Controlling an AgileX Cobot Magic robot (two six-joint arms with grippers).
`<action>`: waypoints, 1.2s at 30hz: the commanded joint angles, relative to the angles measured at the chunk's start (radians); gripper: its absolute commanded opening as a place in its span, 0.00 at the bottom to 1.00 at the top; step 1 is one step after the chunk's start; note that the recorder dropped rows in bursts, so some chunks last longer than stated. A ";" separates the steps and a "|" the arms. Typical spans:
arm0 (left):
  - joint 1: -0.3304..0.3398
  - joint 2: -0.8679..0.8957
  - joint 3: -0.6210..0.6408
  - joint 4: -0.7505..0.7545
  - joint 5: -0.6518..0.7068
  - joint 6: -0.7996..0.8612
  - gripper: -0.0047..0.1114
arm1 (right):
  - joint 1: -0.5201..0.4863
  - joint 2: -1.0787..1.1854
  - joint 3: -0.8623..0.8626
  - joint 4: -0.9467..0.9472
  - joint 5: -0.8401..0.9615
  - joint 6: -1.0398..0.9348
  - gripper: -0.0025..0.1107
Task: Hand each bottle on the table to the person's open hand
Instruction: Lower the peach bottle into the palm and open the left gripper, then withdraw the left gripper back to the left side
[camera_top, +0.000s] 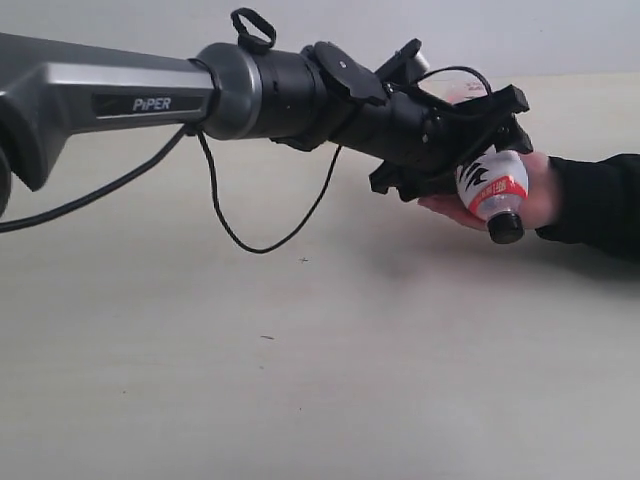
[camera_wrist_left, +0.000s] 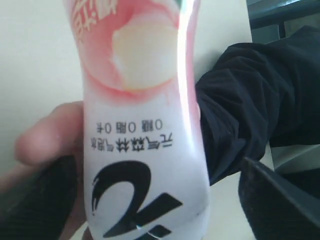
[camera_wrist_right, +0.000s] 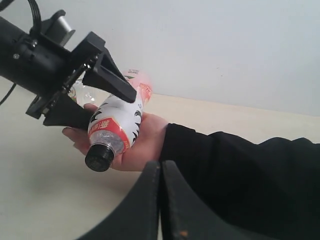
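**One bottle at the point of handover**

One red-and-white bottle (camera_top: 490, 185), black cap at its low end, lies across the person's open palm (camera_wrist_right: 145, 140), above the worktop (camera_top: 300, 380). My left hand (camera_wrist_right: 114, 107) straddles the bottle with its jaws spread apart, so the weight appears to rest on the palm rather than on me. My right hand (camera_wrist_right: 160, 172) is closed on nothing and sits to one side, clear of the exchange. Another, clear bottle is partly in view behind my left gripper.

Grey left arm (camera_top: 100, 95) marked PiPER in white, black wrist (camera_top: 290, 90) and pincer (camera_top: 465, 160), thin black cable (camera_top: 250, 218) looping; person's sleeve (camera_top: 600, 200) is black
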 joint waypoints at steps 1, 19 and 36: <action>0.031 -0.056 -0.003 0.049 0.059 0.000 0.76 | -0.004 -0.006 0.005 -0.002 -0.012 -0.003 0.02; 0.116 -0.214 -0.003 0.222 0.274 0.175 0.25 | -0.004 -0.006 0.005 -0.002 -0.012 -0.003 0.02; 0.213 -0.281 -0.003 0.237 0.450 0.407 0.04 | -0.004 -0.006 0.005 -0.002 -0.012 -0.003 0.02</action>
